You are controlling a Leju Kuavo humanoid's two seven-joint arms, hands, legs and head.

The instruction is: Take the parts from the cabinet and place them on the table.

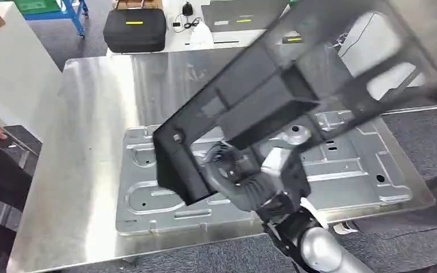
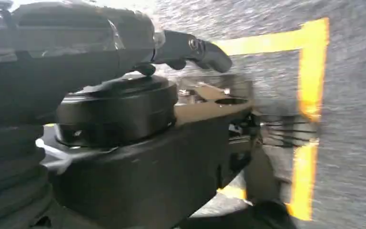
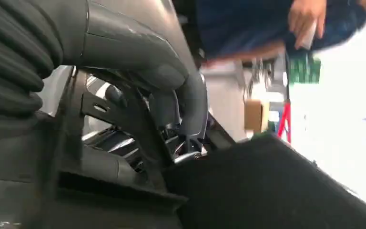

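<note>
Head view: right hand (image 1: 236,170) is gripping the near end of a long black plastic part (image 1: 273,91), fingers wrapped around its frame. The part is slanting up toward the far right, above a stamped metal panel (image 1: 148,199) lying on the steel table (image 1: 79,142). Left hand (image 2: 124,57): grip unclear, blurred. A black case (image 1: 135,28) is sitting at the far edge.

No lettering, number or brand is showing clearly enough to read. The black case (image 1: 134,29) behind the counter (image 1: 91,170) is carrying a small yellow strip, possibly a label, but it is showing no legible characters. Yellow tape lines (image 2: 310,95) are crossing the floor without words.
</note>
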